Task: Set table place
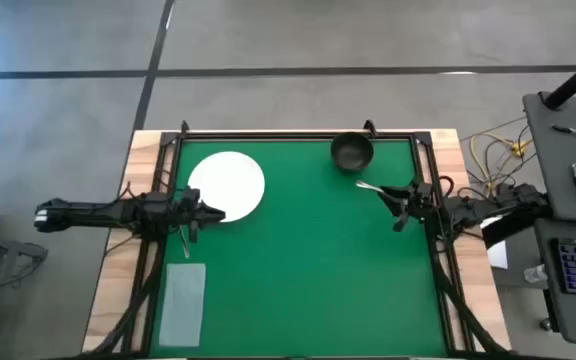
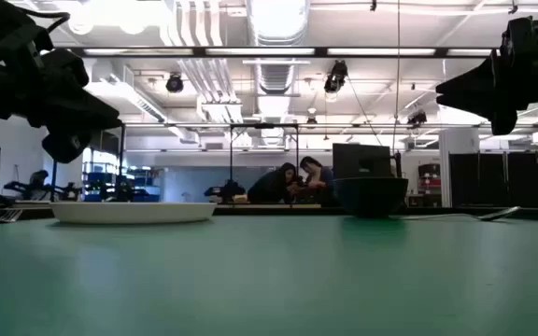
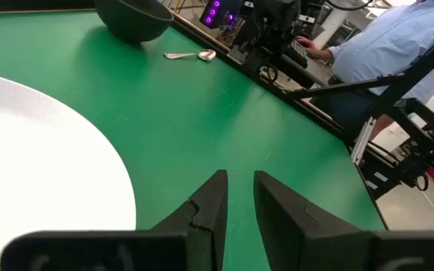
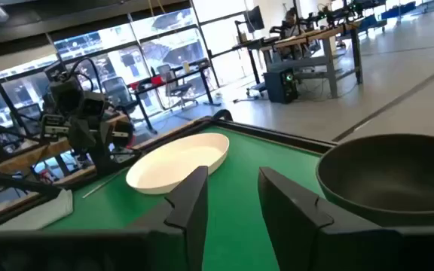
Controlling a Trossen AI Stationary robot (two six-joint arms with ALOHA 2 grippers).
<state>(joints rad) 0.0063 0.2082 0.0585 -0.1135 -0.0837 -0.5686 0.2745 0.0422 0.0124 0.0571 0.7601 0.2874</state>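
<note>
The white plate (image 1: 226, 185) lies flat on the green table (image 1: 308, 270) at its far left, and the dark bowl (image 1: 351, 152) stands by the far edge. The silver spoon (image 1: 370, 186) lies near the bowl, and the silver fork (image 1: 185, 240) lies near the plate's near side. My left gripper (image 1: 218, 213) hovers over the plate's near left rim, open by a narrow gap (image 3: 238, 188), with the plate (image 3: 44, 165) beside it. My right gripper (image 1: 388, 195) hangs over the spoon's bowl end, open (image 4: 232, 188), facing the bowl (image 4: 386, 177) and plate (image 4: 178, 162).
A pale grey napkin (image 1: 181, 302) lies flat at the table's near left corner. Black rails and wooden edges border the table. A person in a light blue shirt (image 3: 398, 45) sits at a desk beyond the right edge. Green surface stretches across the middle and near side.
</note>
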